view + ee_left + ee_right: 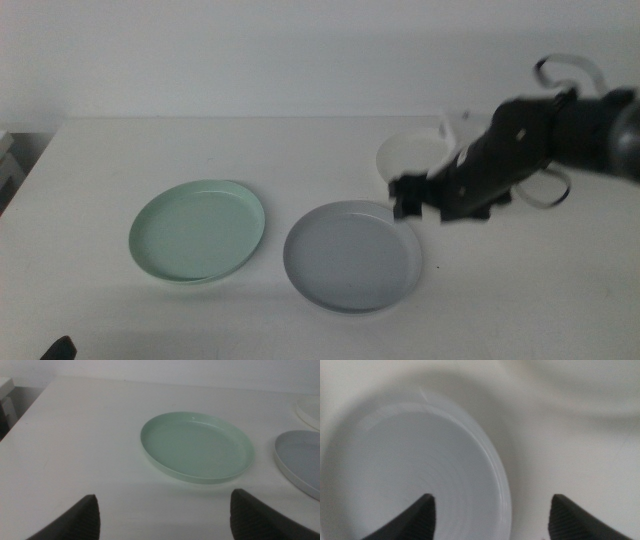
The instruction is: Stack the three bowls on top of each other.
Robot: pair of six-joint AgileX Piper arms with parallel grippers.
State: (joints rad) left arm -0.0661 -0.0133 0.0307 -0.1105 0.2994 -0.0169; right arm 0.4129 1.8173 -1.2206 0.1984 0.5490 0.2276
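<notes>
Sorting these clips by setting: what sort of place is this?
Probably a lab test bench, not a kitchen: a bare white table against a blank wall, holding only the mint green bowl, grey bowl and white bowl.

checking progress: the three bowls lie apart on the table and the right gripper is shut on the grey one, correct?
Not quite. The right gripper is open, hovering over the grey bowl's rim, as the right wrist view shows. The green bowl, grey bowl and white bowl do lie apart.
</notes>
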